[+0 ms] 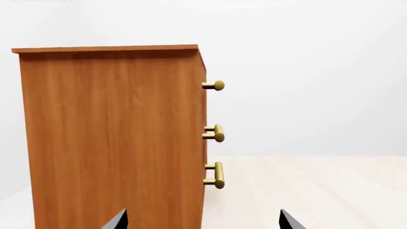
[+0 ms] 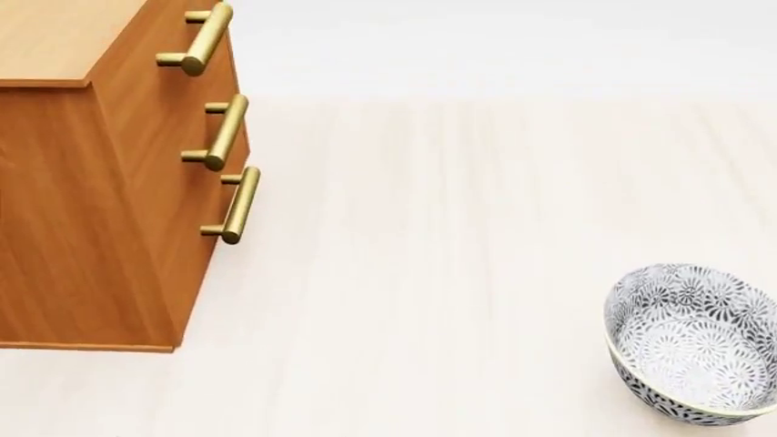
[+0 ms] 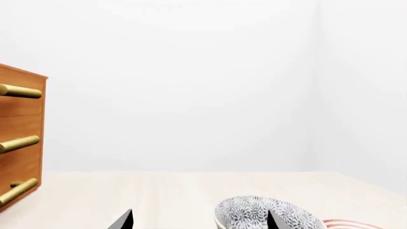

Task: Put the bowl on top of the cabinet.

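The deep, round floral-patterned bowl [image 2: 694, 344] sits on the pale wood-grain surface [image 2: 461, 273], well apart from the glossy orange-brown cabinet [image 2: 85, 200] with brass bar handles [image 2: 228, 205]. Only the right wrist view shows a red-ringed plate [image 3: 353, 223] to the right of it. Left gripper [image 1: 202, 220] and right gripper [image 3: 200, 220] both spread, empty.

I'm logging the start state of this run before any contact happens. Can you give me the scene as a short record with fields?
bowl: patterned bowl sitting upright on the pale wooden surface, at the head view's lower right, not held
cabinet: orange-brown cabinet at the head view's left, well apart from the bowl; nothing visible on the part of its top in view
handles: three brass bar handles on its front
left tool: left tool open, facing the cabinet's side panel
right tool: right tool open, near the bowl, not gripping it
task status: bowl not yet lifted
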Controlling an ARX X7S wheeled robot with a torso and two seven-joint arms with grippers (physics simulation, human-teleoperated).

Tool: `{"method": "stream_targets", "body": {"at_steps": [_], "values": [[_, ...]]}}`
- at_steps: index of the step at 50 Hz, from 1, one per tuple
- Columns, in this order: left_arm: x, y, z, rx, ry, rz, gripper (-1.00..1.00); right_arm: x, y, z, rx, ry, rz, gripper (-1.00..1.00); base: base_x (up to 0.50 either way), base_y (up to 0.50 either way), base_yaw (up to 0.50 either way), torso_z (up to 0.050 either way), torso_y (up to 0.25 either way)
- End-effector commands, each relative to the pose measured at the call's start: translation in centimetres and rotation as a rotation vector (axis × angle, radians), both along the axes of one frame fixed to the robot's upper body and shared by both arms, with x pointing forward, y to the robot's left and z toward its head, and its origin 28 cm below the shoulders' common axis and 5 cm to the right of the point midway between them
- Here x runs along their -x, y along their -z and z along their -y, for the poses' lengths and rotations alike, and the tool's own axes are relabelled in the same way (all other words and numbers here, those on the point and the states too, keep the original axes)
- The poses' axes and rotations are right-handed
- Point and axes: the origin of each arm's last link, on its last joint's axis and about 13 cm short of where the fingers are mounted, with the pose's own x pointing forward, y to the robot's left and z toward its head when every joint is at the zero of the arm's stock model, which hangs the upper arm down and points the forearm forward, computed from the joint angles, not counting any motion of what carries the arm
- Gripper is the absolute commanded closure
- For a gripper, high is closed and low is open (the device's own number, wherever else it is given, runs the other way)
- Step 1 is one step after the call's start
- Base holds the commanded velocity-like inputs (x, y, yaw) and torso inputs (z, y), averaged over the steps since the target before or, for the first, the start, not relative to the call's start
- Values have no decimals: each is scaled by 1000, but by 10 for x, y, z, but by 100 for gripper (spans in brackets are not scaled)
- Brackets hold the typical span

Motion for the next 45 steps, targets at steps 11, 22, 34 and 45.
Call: {"method": "stream_targets", "body": {"at_steps": [11, 22, 34, 45], "values": [[1, 3, 0, -6, 49, 31, -100, 0, 1, -1, 7, 9, -3, -100, 0, 0, 0, 40, 0], [1, 4, 0, -15, 57, 35, -100, 1, 0, 0, 9, 11, 8, -100, 0, 0, 0, 50, 0], [0, 5, 0, -14, 56, 29, -100, 1, 1, 0, 10, 6, 6, -100, 0, 0, 0, 50, 0], [-1, 5, 1, -5, 49, 30, -100, 1, 1, 0, 13, 4, 2, -100, 0, 0, 0, 45, 0]]}}
